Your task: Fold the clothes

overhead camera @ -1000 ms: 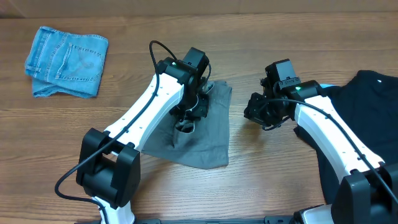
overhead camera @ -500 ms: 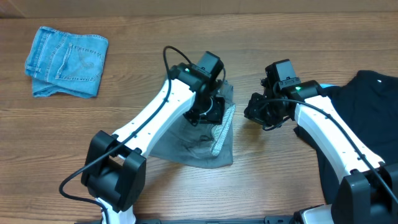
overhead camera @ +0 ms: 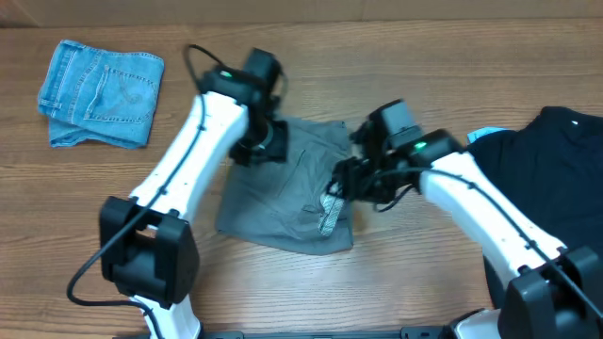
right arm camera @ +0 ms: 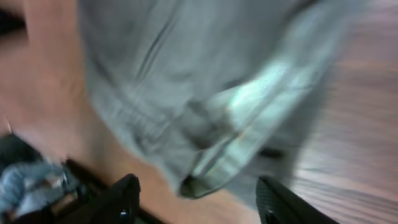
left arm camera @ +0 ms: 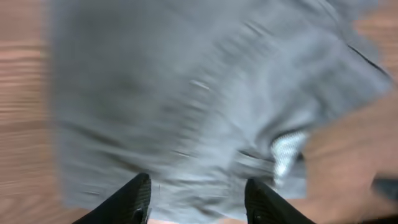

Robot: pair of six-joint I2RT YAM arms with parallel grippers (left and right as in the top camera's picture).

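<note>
The grey-olive shorts (overhead camera: 292, 193) are seen lying folded into a rough block near the middle of the desk (overhead camera: 424, 56), somewhat closer to the robot's edge than to the far edge. A strip of the paler inner waistband (overhead camera: 330, 215) is exposed along the right side of the bundle. The left gripper (left arm camera: 199, 186) is held over the far left part of the shorts. Its fingers are parted with only cloth seen below them, and nothing is gripped. The right gripper (right arm camera: 198, 190) is placed at the right edge of the shorts, just by the pale strip, and its fingers are likewise spread apart and empty. Neither gripper touches the fabric, though both wrist views are blurred. A folded light-blue denim garment (overhead camera: 102, 92) is laid near the far left corner, and a black garment (overhead camera: 556, 179) is spread by the right edge.
</note>
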